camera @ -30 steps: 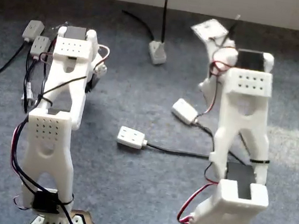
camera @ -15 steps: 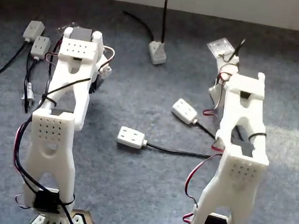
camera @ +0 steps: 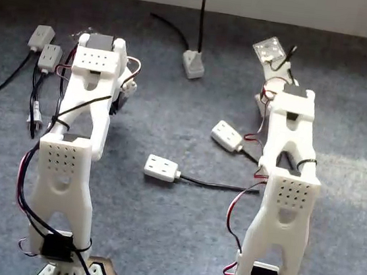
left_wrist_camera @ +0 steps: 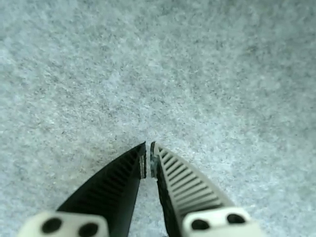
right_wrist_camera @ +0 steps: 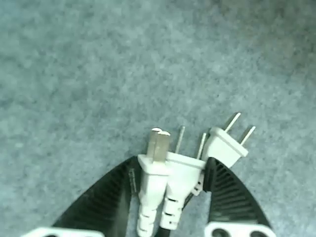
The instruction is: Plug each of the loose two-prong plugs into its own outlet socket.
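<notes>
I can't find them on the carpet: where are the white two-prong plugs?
In the right wrist view, three white two-prong plugs sit bunched between the right gripper's black fingers, prongs pointing out over the grey carpet.

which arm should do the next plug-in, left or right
Right. The right hand grips white plugs, prongs pointing out, with a socket on the carpet nearby. The left hand is shut on nothing.

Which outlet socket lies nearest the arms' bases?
The white socket lying mid-carpet between the arms, black cord trailing sideways. The one diagonally behind it, the one near the wall and the side pair lie farther back.
</notes>
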Robot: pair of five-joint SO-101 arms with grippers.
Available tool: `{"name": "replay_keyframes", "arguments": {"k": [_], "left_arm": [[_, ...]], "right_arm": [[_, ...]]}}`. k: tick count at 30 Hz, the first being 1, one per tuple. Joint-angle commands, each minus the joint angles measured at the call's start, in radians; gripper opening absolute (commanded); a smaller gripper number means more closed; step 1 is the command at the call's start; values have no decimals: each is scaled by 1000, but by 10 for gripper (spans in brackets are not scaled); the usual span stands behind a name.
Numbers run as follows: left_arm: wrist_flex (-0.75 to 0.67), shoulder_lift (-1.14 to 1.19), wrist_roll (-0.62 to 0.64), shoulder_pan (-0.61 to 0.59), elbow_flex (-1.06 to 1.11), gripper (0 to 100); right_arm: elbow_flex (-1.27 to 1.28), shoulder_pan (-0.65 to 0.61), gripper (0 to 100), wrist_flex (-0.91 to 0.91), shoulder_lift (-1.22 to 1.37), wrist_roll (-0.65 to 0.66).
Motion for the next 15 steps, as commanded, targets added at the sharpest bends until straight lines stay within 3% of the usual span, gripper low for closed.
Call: {"name": "replay_keyframes", "arguments": {"k": [1,15], "left_arm": [[0,-13,2,13,-35,50],[3,-13,2,12,-35,50]], "right_arm": [[-179,-28,24,119,44,-15],[-848,-111,26,699,48,-15]]}}
